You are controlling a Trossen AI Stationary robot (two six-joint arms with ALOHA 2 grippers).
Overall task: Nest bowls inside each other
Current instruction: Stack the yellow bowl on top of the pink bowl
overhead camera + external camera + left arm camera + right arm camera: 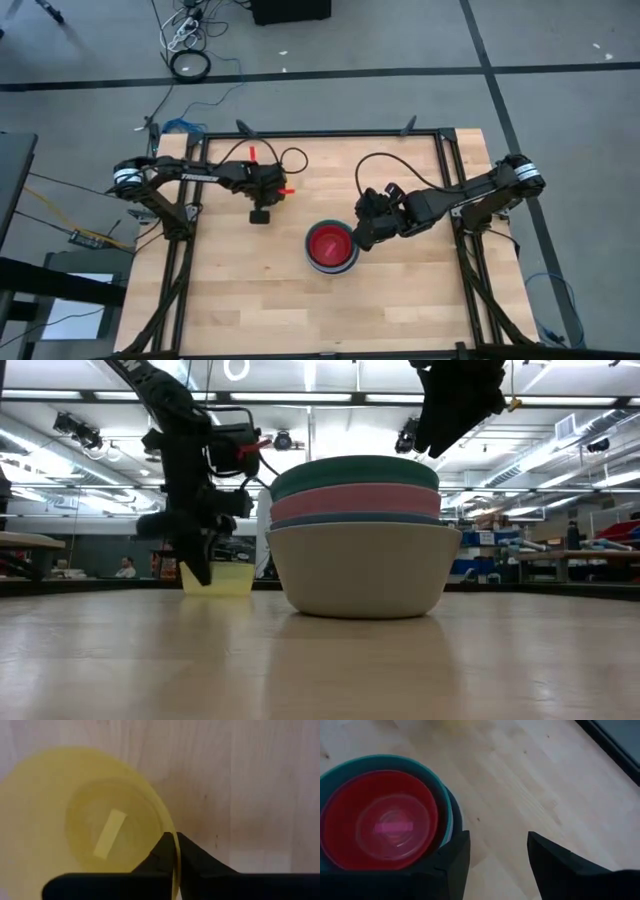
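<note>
A small yellow bowl [85,820] stands upright on the wooden table, left of the stack in the low view [230,578]. My left gripper [175,845] [195,565] is shut on its rim. The other bowls form a nested stack [331,247] near the table's middle. From the side it shows a pale grey-white bowl [360,570] at the bottom, then a thin blue rim, a pink band and a teal one [355,472]. A red-magenta bowl [385,820] lies innermost. My right gripper [498,840] [455,405] hangs open above the stack's right side, touching nothing. My left gripper pinches the yellow bowl's rim [169,826], one finger inside the bowl and one outside. The fingers come steeply from above, pointing down. The bowl sits upright with its base on the table.
Black frame rails [440,170] run along the table's left, right and far edges. Bare wood lies toward the near edge [300,310]. A person [125,567] sits in the room beyond the table.
</note>
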